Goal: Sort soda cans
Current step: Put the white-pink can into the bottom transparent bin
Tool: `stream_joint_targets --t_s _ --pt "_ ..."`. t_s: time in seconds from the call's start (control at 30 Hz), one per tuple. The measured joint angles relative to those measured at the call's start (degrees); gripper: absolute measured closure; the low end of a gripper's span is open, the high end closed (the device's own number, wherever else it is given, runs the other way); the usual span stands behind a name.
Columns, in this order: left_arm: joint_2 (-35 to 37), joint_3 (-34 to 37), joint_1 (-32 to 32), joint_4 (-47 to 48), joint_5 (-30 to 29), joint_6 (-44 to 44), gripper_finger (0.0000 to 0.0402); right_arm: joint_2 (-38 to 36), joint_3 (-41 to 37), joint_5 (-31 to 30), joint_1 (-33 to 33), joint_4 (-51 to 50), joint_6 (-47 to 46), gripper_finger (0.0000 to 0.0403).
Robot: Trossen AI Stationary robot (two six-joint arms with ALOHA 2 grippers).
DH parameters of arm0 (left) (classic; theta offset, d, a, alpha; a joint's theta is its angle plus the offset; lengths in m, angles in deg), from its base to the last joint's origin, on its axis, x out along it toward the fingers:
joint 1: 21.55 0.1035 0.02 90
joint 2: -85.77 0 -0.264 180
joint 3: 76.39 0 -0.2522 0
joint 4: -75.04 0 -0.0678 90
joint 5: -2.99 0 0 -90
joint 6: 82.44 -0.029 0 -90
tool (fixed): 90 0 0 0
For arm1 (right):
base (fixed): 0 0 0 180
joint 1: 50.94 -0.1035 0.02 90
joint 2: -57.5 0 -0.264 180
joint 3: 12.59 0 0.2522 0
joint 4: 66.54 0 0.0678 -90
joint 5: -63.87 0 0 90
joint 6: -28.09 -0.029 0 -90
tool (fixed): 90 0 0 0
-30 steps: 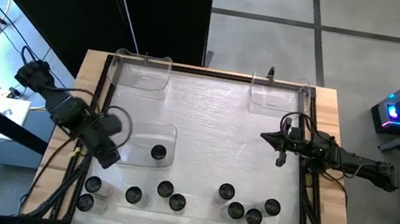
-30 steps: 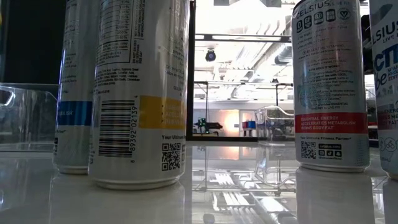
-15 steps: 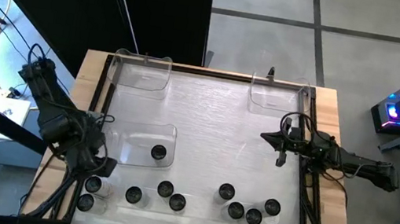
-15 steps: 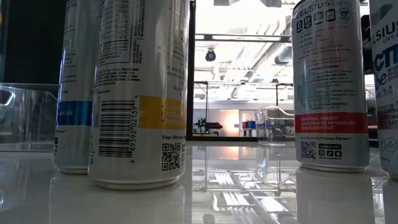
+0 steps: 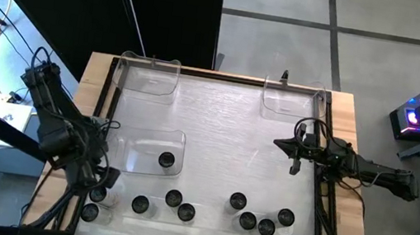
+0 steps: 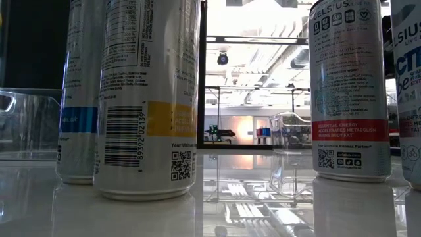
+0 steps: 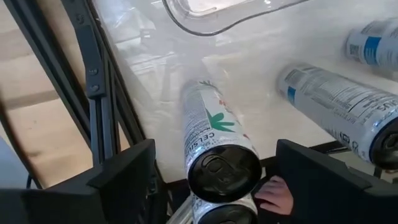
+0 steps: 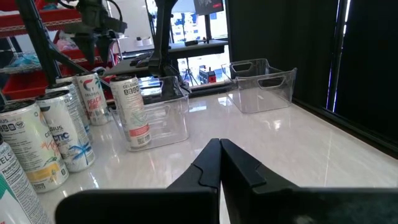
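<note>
I see the left gripper [image 5: 103, 181] with jaws wide open, hanging directly above 1 soda can [image 7: 219, 144] at the near-left corner of the table [image 5: 225, 128]. The right gripper [image 5: 279, 143] waits with closed jaws over the right side. Other cans [image 5: 247, 220] stand along the near edge, and 1 can [image 5: 166, 159] stands in a clear tray [image 5: 158, 141].

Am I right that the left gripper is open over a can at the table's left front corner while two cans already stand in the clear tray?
Not quite: the high view shows only one can in the clear tray. The left gripper is indeed open over a can there.
</note>
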Motion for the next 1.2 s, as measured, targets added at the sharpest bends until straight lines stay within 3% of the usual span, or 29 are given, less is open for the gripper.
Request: stream_joint_targets --t_s 0.53,0.87,1.2 --pt "0.02 0.0 -0.74 -1.79 0.34 -5.79 0.0066 0.0 0.0 0.0 0.01 0.0 0.0 0.0403" --pt "-0.09 -2.03 -1.26 -10.54 -1.08 -3.1 0.0066 0.0 0.0 -0.01 0.01 0.01 0.0 0.0403" --pt "-3.95 -1.95 -3.32 -9.72 1.07 1.17 0.0066 -0.02 -0.02 0.0 0.0 0.0 0.0 0.0403"
